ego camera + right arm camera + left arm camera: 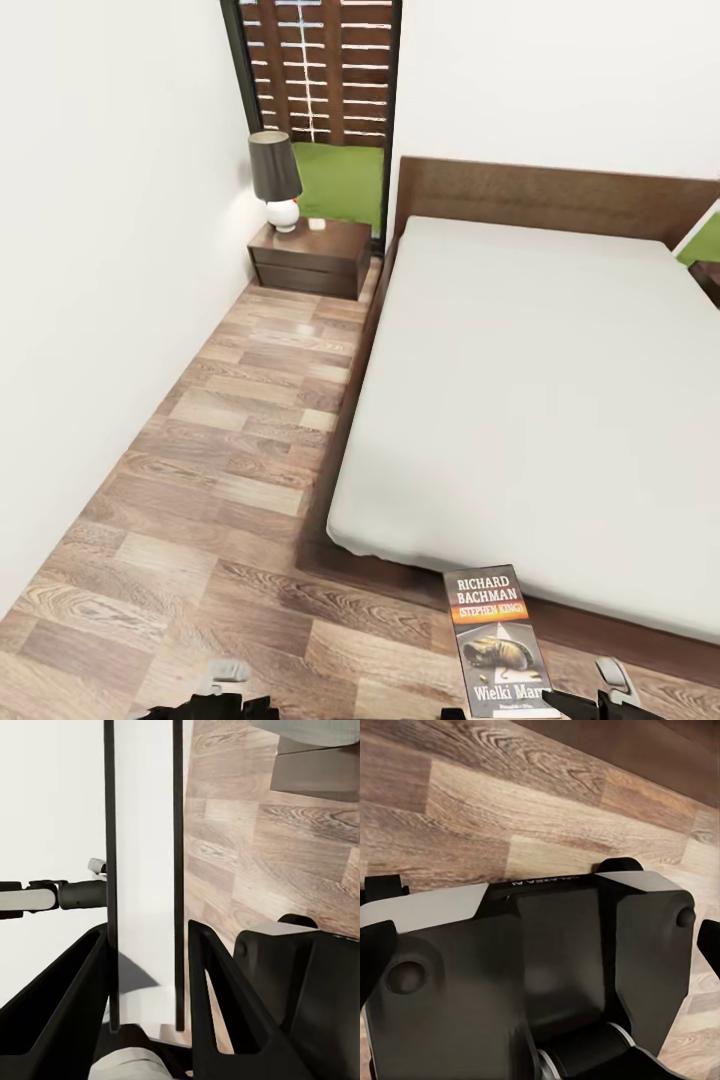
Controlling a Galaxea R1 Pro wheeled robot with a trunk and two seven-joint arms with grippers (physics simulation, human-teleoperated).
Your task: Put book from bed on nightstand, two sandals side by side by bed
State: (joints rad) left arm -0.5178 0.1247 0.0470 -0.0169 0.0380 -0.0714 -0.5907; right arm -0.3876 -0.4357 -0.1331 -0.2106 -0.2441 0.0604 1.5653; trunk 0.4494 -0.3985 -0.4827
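Observation:
The book point(497, 640), a dark paperback with an orange band and "RICHARD BACHMAN" lettering, hangs over the floor just off the near corner of the bed point(540, 390). My right gripper point(146, 931) is shut on it; the right wrist view has the book point(142, 870) edge-on between the two fingers. My left gripper point(228, 672) sits low at the near edge of the head view, open and holding nothing. The nightstand point(310, 255) stands in the far corner beside the headboard. The sandals are out of view.
A lamp point(275, 180) with a dark shade takes up the left part of the nightstand top. A strip of wood floor point(230, 450) runs between the left wall and the bed. A second nightstand point(708, 275) peeks in at the far right. The window point(320, 70) is behind.

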